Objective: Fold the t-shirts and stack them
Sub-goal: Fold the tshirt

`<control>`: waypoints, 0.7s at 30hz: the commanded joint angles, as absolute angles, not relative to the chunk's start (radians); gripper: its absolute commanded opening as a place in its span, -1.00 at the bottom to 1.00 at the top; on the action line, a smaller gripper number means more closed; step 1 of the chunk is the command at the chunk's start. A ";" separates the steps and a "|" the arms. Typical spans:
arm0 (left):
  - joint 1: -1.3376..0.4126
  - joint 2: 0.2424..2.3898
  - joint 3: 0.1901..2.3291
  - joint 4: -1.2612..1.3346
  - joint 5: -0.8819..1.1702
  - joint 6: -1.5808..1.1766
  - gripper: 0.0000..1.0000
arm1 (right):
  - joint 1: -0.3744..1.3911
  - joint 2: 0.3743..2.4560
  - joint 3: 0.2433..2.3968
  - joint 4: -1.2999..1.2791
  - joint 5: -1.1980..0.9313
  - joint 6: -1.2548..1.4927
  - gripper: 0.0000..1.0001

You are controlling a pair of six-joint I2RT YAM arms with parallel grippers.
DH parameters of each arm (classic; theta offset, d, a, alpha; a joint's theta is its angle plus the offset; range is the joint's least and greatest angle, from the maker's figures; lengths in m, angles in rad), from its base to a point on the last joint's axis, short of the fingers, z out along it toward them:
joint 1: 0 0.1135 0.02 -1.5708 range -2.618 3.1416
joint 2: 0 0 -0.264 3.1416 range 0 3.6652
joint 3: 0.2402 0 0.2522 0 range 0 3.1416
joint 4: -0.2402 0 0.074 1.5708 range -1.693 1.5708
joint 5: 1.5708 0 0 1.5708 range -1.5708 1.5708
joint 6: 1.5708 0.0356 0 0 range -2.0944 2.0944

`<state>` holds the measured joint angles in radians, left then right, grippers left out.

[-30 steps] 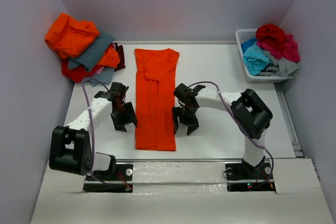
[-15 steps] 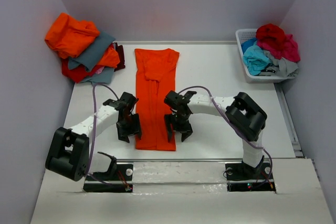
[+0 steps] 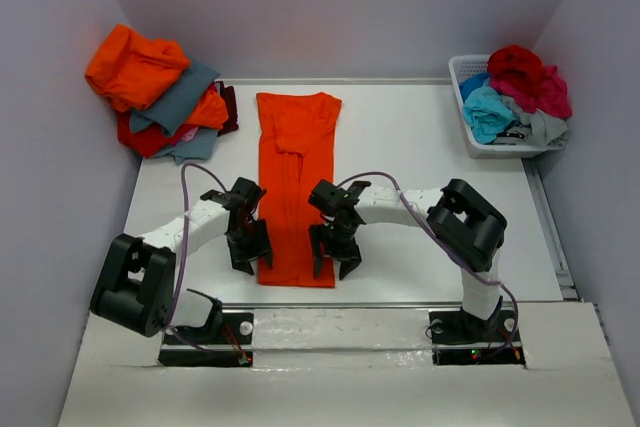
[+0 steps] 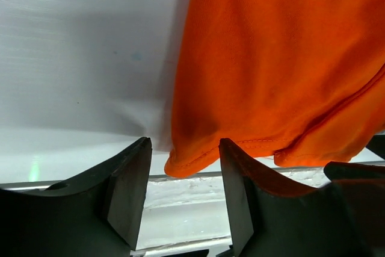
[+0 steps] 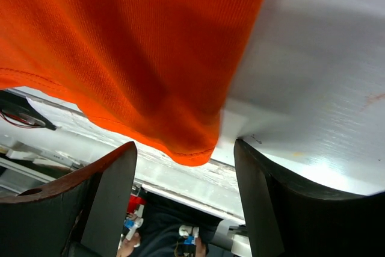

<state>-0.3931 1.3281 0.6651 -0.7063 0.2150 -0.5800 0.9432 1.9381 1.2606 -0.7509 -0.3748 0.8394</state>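
Note:
A bright orange t-shirt (image 3: 293,187), folded into a long narrow strip, lies flat down the middle of the white table. My left gripper (image 3: 250,255) is open at the strip's near left corner; in the left wrist view the hem corner (image 4: 191,162) sits between the fingers (image 4: 127,185). My right gripper (image 3: 332,257) is open at the near right corner; in the right wrist view the hem corner (image 5: 195,148) lies between the fingers (image 5: 114,197). Neither grips the cloth.
A pile of orange, grey and red shirts (image 3: 160,92) lies at the back left. A white slatted basket (image 3: 490,137) at the back right holds turquoise, crimson and grey shirts (image 3: 515,87). The table's near edge (image 3: 380,304) is just behind the grippers.
Both grippers have moved toward the near end of the orange strip and inward to its two near corners. The shirt has not moved.

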 commanded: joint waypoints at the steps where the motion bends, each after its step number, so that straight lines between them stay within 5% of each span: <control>1: -0.399 1.339 0.658 -0.701 0.230 -0.586 0.15 | 0.954 1.948 1.233 -0.684 -0.344 0.859 0.42; 21: -0.408 1.305 0.640 -0.726 0.239 -0.600 -0.02 | 0.954 1.965 1.121 -0.537 -0.431 0.919 0.29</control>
